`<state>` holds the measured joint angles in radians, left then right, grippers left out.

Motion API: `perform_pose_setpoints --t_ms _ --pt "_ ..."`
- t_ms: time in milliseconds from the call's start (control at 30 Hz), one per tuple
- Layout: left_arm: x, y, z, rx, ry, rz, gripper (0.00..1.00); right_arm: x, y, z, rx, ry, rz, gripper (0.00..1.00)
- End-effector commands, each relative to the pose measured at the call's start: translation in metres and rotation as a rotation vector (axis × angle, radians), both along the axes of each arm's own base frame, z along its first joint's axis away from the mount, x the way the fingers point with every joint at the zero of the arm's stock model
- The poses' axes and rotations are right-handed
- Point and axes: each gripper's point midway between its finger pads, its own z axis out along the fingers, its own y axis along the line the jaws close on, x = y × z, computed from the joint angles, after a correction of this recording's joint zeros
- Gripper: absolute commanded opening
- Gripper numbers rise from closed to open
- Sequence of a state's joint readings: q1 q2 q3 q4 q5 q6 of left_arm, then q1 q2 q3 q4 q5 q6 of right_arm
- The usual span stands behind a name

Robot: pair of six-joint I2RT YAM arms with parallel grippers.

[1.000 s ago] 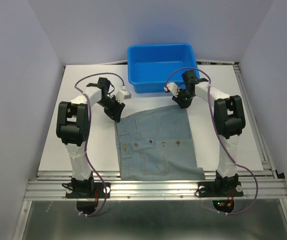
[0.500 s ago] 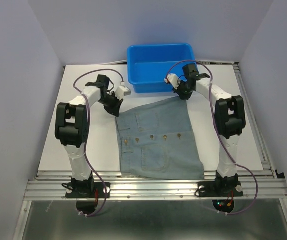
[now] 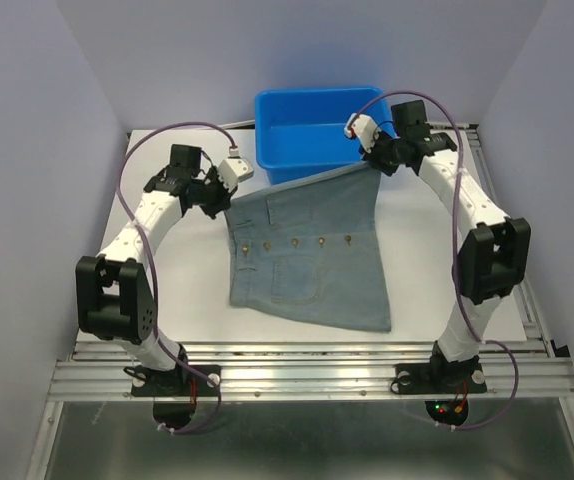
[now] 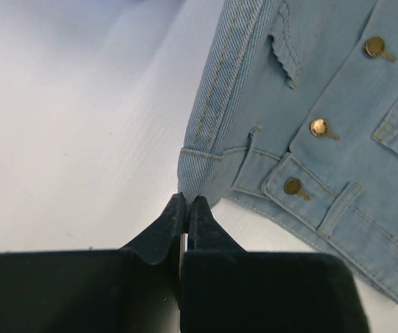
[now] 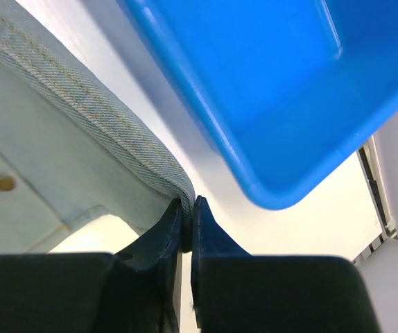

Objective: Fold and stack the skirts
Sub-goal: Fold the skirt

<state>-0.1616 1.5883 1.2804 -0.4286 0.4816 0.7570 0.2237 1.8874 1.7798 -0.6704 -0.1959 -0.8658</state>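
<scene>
Tabletop, white, carried one denim skirt, flat at its near end and raised along its far edge; a second earlier it lay flatter and closer to the near edge, so both arms had drawn it up and away, toward the blue tub behind it; this probably prepared the first fold, far edge brought over near; left claw was pinched tight on the far left corner beside the waistband; right claw was pinched tight on the far right corner, beside the tub's near rim.
</scene>
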Motion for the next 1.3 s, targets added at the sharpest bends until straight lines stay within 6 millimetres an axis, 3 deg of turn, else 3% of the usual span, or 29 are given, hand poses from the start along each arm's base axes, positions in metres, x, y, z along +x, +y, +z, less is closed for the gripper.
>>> perform_pose_setpoints --t_ms 0,67,133,167,200,233,267,300,333,367,400,500,567,633,867,1000,1133,1267 --pt "-0.021 0.014 0.001 0.06 -0.066 -0.032 0.0 -0.04 -0.006 0.02 0.023 0.013 0.031 0.01" --pt "-0.033 0.013 -0.003 0.077 -0.084 -0.072 0.0 -0.063 -0.005 0.026 0.039 0.023 0.057 0.01" --pt "-0.051 0.013 -0.005 0.082 -0.107 -0.093 0.0 -0.089 -0.008 0.006 0.034 0.091 0.077 0.01" --pt "-0.058 0.013 0.004 0.078 -0.145 -0.104 0.0 -0.099 -0.009 0.012 0.035 0.077 0.084 0.01" --pt "-0.069 0.013 -0.004 0.078 -0.136 -0.118 0.0 -0.114 -0.009 -0.004 0.027 0.117 0.095 0.01" --pt "-0.077 0.011 -0.002 0.071 -0.146 -0.14 0.0 -0.124 -0.01 0.001 0.029 0.1 0.105 0.01" --pt "-0.083 0.01 -0.002 0.072 -0.158 -0.153 0.0 -0.13 -0.011 -0.009 0.023 0.13 0.109 0.01" --pt "-0.09 0.011 0.009 0.072 -0.205 -0.161 0.0 -0.139 -0.013 -0.003 0.027 0.116 0.111 0.01" --pt "-0.101 0.011 -0.001 0.085 -0.195 -0.184 0.0 -0.152 -0.011 -0.012 0.027 0.151 0.124 0.01" --pt "-0.109 0.011 0.006 0.09 -0.229 -0.199 0.0 -0.158 -0.011 -0.014 0.029 0.159 0.129 0.01" --pt "-0.117 0.012 -0.002 0.099 -0.219 -0.209 0.0 -0.167 -0.012 -0.006 0.036 0.144 0.132 0.01" --pt "-0.134 0.013 -0.003 0.12 -0.23 -0.245 0.0 -0.189 -0.016 -0.017 0.033 0.18 0.142 0.01" --pt "-0.146 0.013 -0.014 0.139 -0.193 -0.273 0.0 -0.203 -0.017 -0.022 0.03 0.187 0.152 0.01" --pt "-0.16 0.012 -0.028 0.162 -0.138 -0.304 0.0 -0.211 -0.017 -0.027 0.037 0.203 0.154 0.01" --pt "-0.196 -0.001 -0.064 0.231 0.015 -0.42 0.0 -0.243 -0.015 -0.079 0.04 0.339 0.165 0.01" --pt "-0.2 0.0 -0.07 0.264 0.004 -0.425 0.0 -0.256 -0.019 -0.089 0.029 0.359 0.166 0.01" --pt "-0.203 0.005 -0.091 0.328 0.049 -0.425 0.0 -0.268 -0.022 -0.109 0.015 0.399 0.169 0.01" --pt "-0.196 0.001 -0.103 0.336 0.098 -0.392 0.0 -0.263 -0.023 -0.133 -0.002 0.426 0.125 0.01"
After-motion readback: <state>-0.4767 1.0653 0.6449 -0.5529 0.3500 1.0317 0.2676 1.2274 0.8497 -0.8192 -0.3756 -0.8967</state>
